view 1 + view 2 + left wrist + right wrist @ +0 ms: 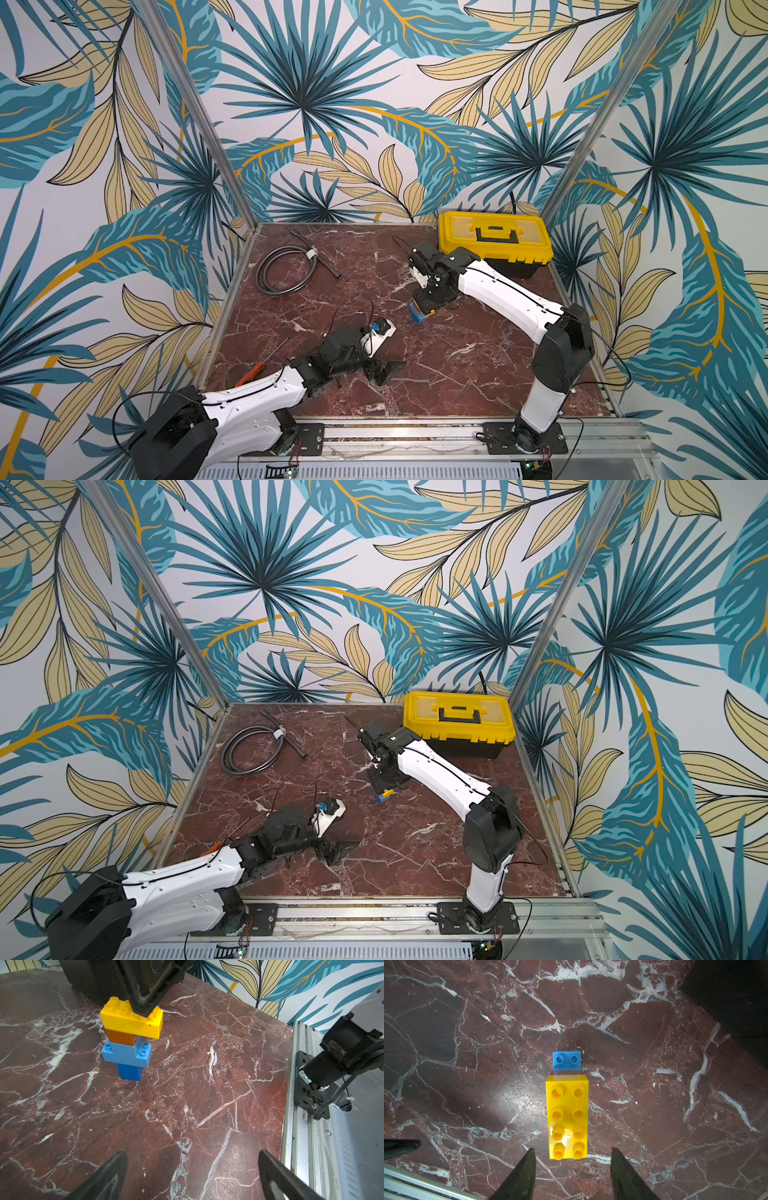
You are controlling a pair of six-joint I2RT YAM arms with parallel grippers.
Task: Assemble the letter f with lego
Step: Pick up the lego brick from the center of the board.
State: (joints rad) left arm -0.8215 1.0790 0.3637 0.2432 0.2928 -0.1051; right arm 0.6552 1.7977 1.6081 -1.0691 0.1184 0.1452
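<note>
**The letter f** (129,1043) stands upright on the bench (207,1105), right of centre in both top views. It comprises a dark blue base (129,1071), a pale blue crossbar (126,1054), an orange piece (120,1038) and a yellow bar (568,1118) on top, jutting to one side. The right jaws hang above it, apart; in the right wrist view they flank the bar's near end with a gap on each side. The left jaws, wide apart and holding nothing, lie low toward the bench's front, well apart from the stack. A yellow toolbox (494,239) sits at the far right corner and a coiled black hose (286,270) at the far left. An orange-handled screwdriver (251,373) lies beside the left arm (257,399).
</note>
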